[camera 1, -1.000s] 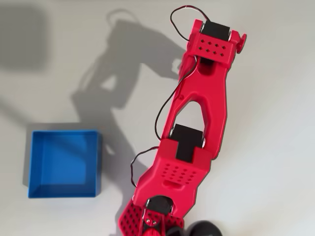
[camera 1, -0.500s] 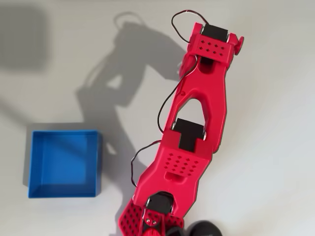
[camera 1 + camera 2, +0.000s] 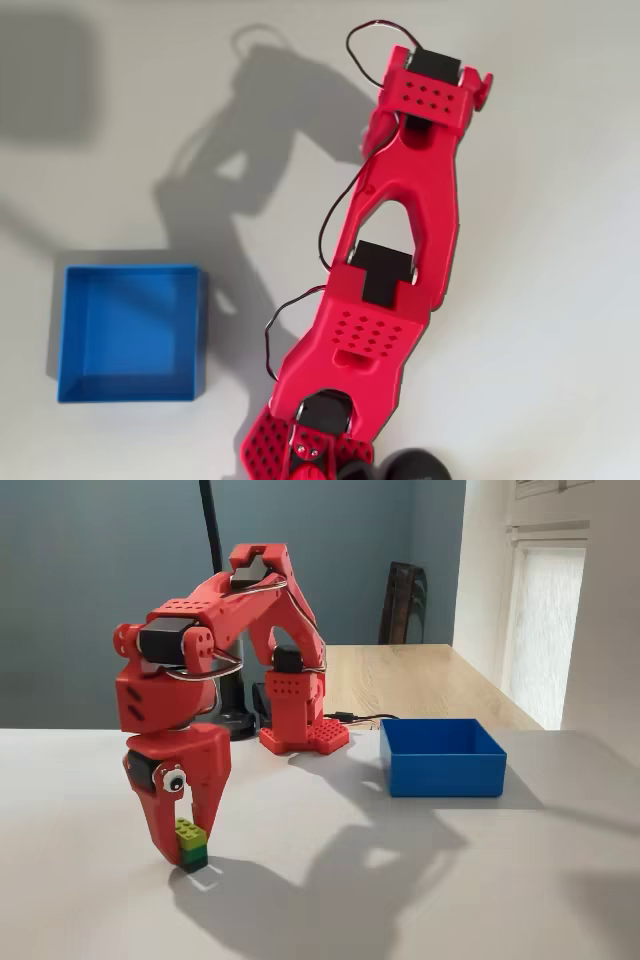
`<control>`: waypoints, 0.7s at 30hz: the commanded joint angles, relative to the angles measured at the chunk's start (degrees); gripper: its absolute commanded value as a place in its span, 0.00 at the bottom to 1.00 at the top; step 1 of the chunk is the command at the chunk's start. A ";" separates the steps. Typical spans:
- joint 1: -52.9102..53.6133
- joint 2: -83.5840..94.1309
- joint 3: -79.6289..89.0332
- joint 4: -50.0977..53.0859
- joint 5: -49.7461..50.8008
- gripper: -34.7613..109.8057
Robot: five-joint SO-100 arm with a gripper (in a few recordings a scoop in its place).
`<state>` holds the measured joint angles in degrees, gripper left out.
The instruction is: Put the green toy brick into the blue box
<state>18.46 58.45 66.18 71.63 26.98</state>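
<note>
In the fixed view the green toy brick (image 3: 189,842), lime on top with a darker green lower part, stands on the white table at the near left. My red gripper (image 3: 189,856) points straight down over it, one finger on each side, shut on the brick. The brick's base is at table level. The blue box (image 3: 443,770) sits with nothing in it to the right and farther back, well apart from the gripper. From overhead the blue box (image 3: 130,325) lies at the left, and the red arm (image 3: 400,250) hides the brick beneath its wrist.
The arm's red base (image 3: 300,730) stands behind the gripper, with a black pole foot (image 3: 235,722) beside it. A wooden table (image 3: 420,680) lies beyond the white one. White tabletop (image 3: 400,880) stretches between gripper and box.
The arm's far end shifted slightly in the overhead view a second ago and has held still since. The box has not moved.
</note>
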 commanded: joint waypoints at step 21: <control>-26.81 37.44 10.11 9.84 -11.87 0.24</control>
<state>-1.41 83.06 73.39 79.19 18.11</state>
